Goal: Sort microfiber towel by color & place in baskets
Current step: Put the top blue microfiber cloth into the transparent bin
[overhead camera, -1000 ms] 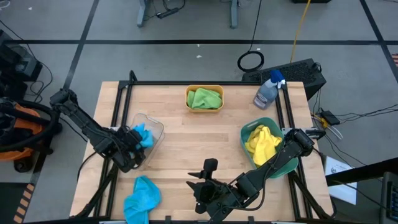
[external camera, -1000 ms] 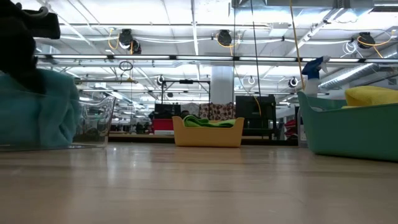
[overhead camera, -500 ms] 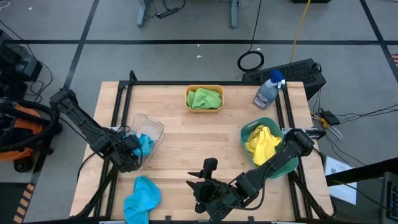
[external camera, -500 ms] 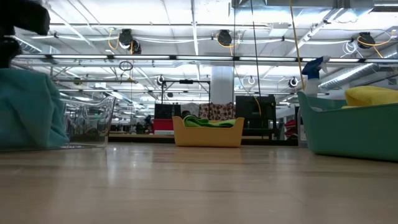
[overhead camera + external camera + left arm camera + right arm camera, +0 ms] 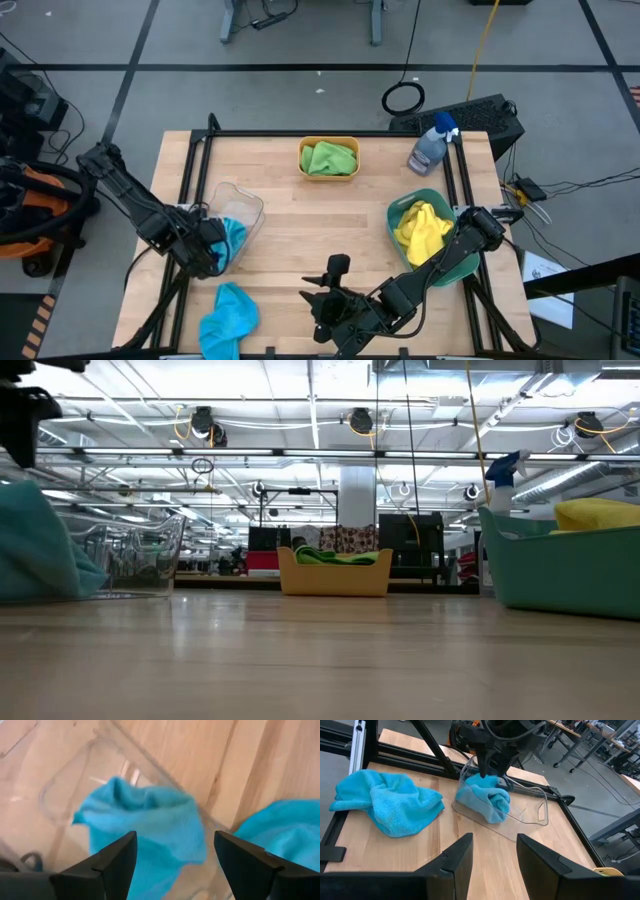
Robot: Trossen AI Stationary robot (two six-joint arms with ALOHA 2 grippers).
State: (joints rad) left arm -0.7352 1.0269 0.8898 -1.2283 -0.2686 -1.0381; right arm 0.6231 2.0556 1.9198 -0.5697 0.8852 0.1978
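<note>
One blue towel [image 5: 233, 238] fills clear basket [image 5: 247, 205].

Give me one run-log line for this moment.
left tool: open over clear basket | blue towel: in clear basket | second blue towel: on table | right tool: idle, open

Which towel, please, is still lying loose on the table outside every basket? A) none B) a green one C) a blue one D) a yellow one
C: a blue towel lies on the bare table near its front left corner, while the green towel sits in the orange basket, the yellow towel in the teal basket, and another blue towel in the clear basket.
</note>
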